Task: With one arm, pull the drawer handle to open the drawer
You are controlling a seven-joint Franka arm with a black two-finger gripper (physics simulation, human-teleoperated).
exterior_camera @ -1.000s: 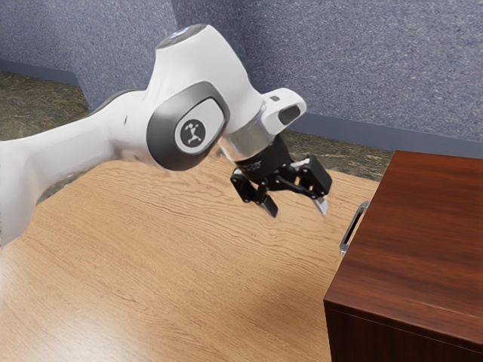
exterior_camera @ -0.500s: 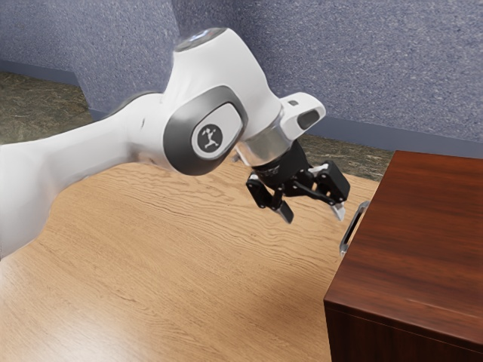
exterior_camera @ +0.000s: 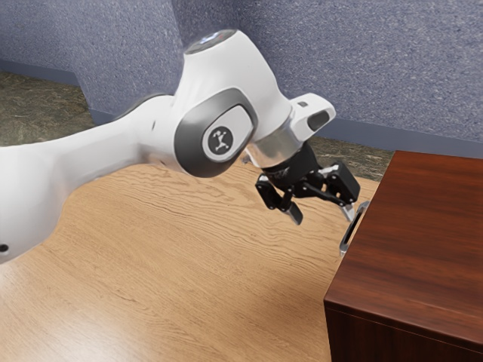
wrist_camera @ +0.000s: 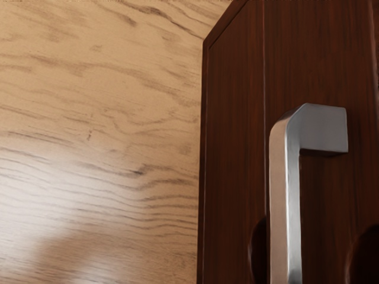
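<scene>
Gripper (exterior_camera: pixel 322 210) has advanced rightward over the wooden table (exterior_camera: pixel 151 264) to right of centre, jaws spread wide, one finger just beside the drawer handle (exterior_camera: pixel 352 226) on the dark cabinet (exterior_camera: pixel 423 241) at lower right. Grasp not yet made; drawer front (wrist_camera: pixel 231 177) looks shut.
</scene>
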